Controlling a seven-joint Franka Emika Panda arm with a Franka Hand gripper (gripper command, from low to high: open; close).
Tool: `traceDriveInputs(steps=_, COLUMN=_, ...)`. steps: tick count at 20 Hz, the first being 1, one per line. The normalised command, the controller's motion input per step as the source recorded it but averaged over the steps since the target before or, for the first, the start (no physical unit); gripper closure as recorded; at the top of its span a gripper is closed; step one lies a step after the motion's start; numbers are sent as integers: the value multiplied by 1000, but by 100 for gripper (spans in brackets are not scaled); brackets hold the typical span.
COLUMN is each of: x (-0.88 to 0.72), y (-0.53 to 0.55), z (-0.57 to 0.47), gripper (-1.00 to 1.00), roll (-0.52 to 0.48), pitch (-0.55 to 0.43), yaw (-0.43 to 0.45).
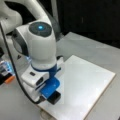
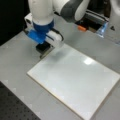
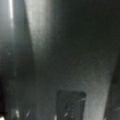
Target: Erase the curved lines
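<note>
1. Edges and room: white board [image 1: 85, 82] [image 2: 75, 77] lying flat on the grey bench [image 1: 82, 45] [image 2: 15, 62], stretching away from the tool [image 1: 53, 95] [image 2: 42, 46] in both front views. Bare board surface ahead of the tool, out to the far edges. Bench free on every side of the board but the tool's. Small orange object [image 1: 9, 79] [image 2: 81, 28] well behind the tool, off the board.
2. Tool: raised at the board's near corner, fingers [image 1: 50, 86] [image 2: 37, 36] closed around a black block eraser [image 1: 55, 98] [image 2: 40, 47]. Block held up off the board, not touching it. Wrist view too blurred to show more than a dark rectangular shape low in the picture.
3. Curve lines: not to be made out on the board in any view. Position, direction and long axis cannot be told.
</note>
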Motion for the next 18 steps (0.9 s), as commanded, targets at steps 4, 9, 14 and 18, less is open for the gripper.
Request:
traceDriveInputs(steps=4, x=97, y=-277, z=-21, gripper=100, roll=127, pitch=-18, yaw=55)
traceDriveInputs(steps=9, x=186, y=-266, z=-2, gripper=100, roll=185, pitch=-14, yaw=37)
traceDriveInputs(steps=14, x=312, y=-263, z=4, gripper=100, roll=234, pitch=-16, yaw=-15)
traceDriveInputs(steps=18, x=322, y=-255, z=30, gripper=100, roll=225, pitch=11, yaw=-45)
